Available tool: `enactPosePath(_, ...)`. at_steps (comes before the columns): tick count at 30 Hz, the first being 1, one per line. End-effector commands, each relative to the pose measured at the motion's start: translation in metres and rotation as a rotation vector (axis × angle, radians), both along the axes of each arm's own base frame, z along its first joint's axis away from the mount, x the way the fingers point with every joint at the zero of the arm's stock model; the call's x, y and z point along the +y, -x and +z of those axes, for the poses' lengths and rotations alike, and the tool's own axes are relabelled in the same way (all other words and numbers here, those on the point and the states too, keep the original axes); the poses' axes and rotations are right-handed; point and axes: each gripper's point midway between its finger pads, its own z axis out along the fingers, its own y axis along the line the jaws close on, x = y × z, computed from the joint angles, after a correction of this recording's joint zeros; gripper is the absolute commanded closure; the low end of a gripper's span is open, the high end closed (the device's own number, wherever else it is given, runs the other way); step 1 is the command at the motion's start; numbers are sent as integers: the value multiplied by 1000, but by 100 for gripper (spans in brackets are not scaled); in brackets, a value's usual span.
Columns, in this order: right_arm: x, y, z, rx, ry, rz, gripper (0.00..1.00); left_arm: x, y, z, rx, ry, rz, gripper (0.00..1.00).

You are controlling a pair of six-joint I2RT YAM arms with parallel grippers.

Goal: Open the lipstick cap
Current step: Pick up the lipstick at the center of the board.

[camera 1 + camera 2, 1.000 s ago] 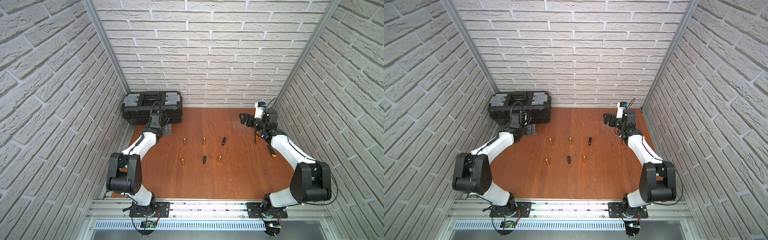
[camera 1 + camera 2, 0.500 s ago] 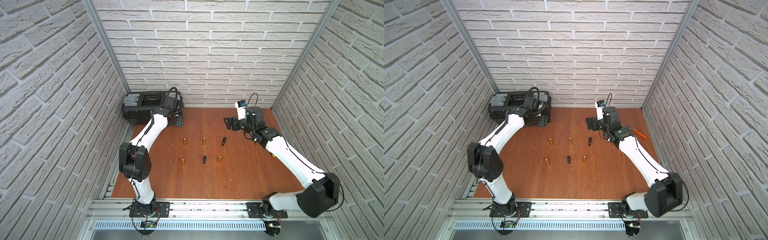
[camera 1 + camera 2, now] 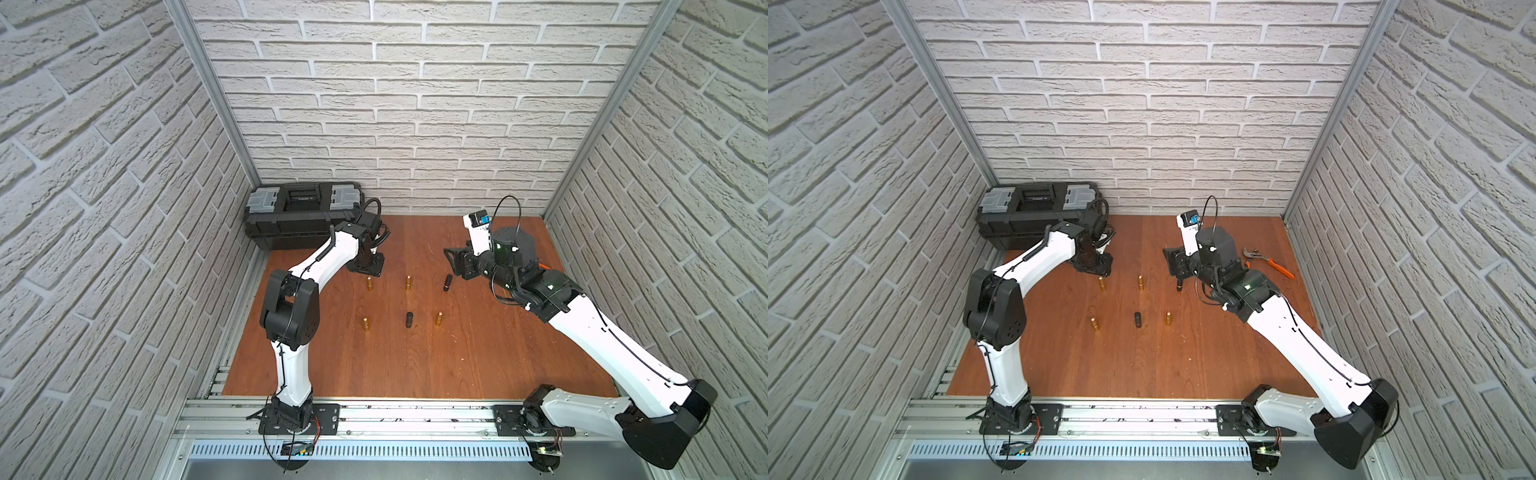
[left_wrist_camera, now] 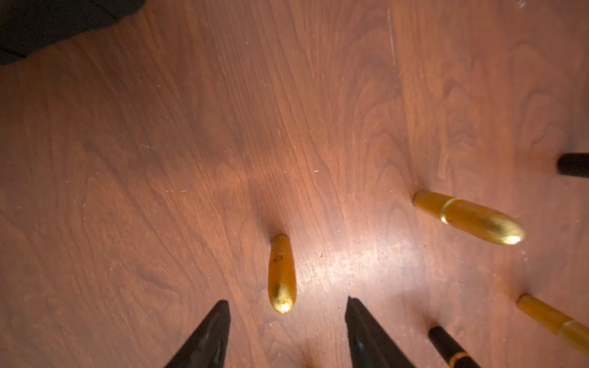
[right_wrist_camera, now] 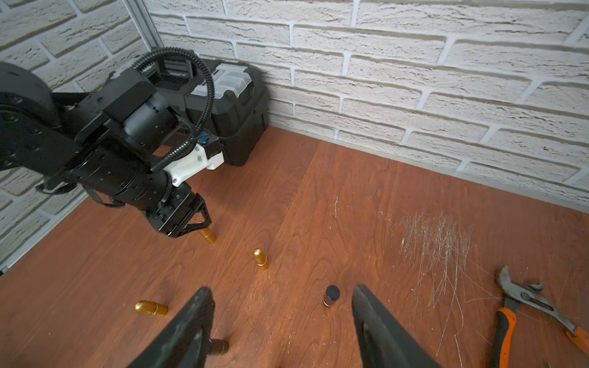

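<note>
Six small lipsticks stand upright on the wooden table (image 3: pixel 478 353) in two rows, some gold and some black. My left gripper (image 3: pixel 368 271) (image 4: pixel 287 304) hangs open just above the far-left gold lipstick (image 3: pixel 368 283) (image 4: pixel 281 274), whose tip shows just ahead of the gap between the two fingers. My right gripper (image 3: pixel 454 266) (image 5: pixel 282 290) is open over the far-right black lipstick (image 3: pixel 447 282) (image 5: pixel 332 294), which stands well below the fingers, untouched. Neither gripper holds anything.
A black toolbox (image 3: pixel 303 216) sits in the far left corner by the left arm. Orange-handled pliers (image 3: pixel 1268 262) (image 5: pixel 526 306) lie on the table at the far right. Brick walls close in three sides.
Both arms swung in from the back corners and came over the far row of lipsticks. Both sets of jaws have narrowed but still stand apart.
</note>
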Motion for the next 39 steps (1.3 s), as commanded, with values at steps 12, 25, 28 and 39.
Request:
enactPosePath(12,28,-4,-13,14,41,36,30,4,8,-37,106,-40,16,57)
enactPosePath(25,35,-7,-23,31,54,41,30,5,7,-46,116,-52,21,70)
enactPosePath(28,36,-7,-25,35,59,42,30,6,8,-48,123,-57,20,75)
enactPosePath(39,40,-2,-30,39,99,74,32,11,10,-36,103,-69,24,94)
